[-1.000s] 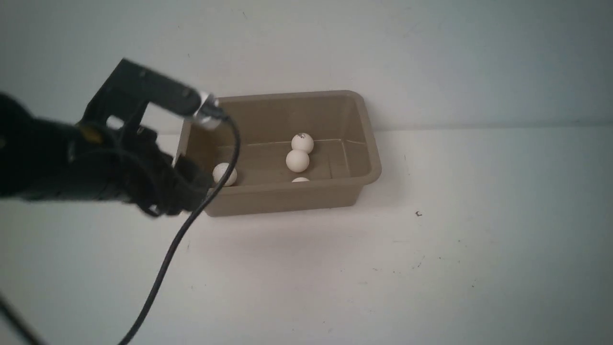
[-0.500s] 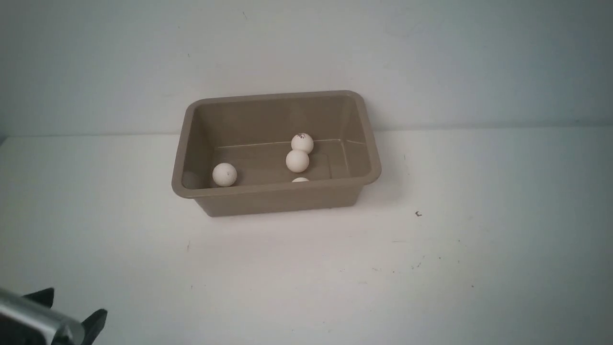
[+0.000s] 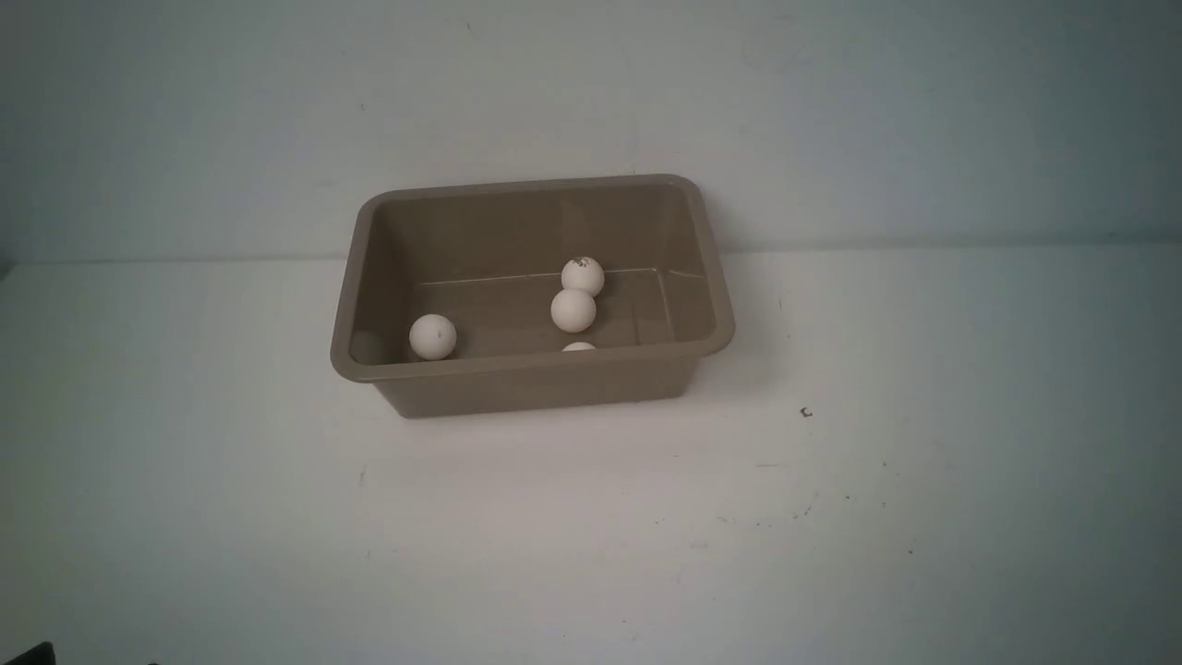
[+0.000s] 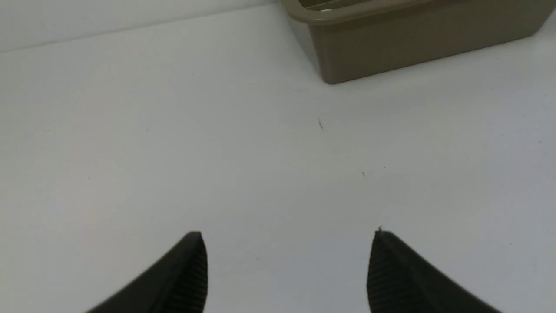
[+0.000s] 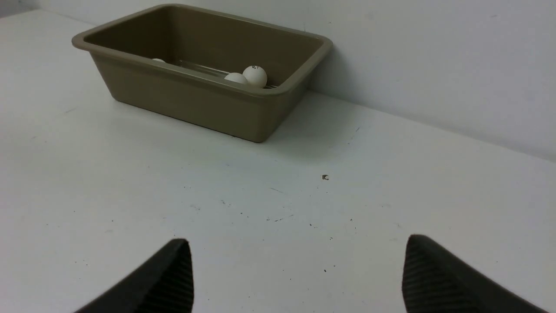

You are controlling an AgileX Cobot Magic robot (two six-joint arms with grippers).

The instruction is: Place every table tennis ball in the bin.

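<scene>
Four table tennis balls sit inside the bin [image 3: 533, 377]: one near its left end [image 3: 432, 336], two touching mid-bin [image 3: 573, 310] [image 3: 583, 275], and a fourth [image 3: 579, 346] peeking just over the near rim. No ball is visible on the desk [image 3: 591, 536] in any view, so the task looks done, nothing left to pick. Left gripper [image 4: 286, 269] hangs over bare desk, jaws apart, empty, bin well ahead of it. Right gripper [image 5: 297, 274] likewise has jaws spread wide, holding nothing. Both arms are out of the front view.
</scene>
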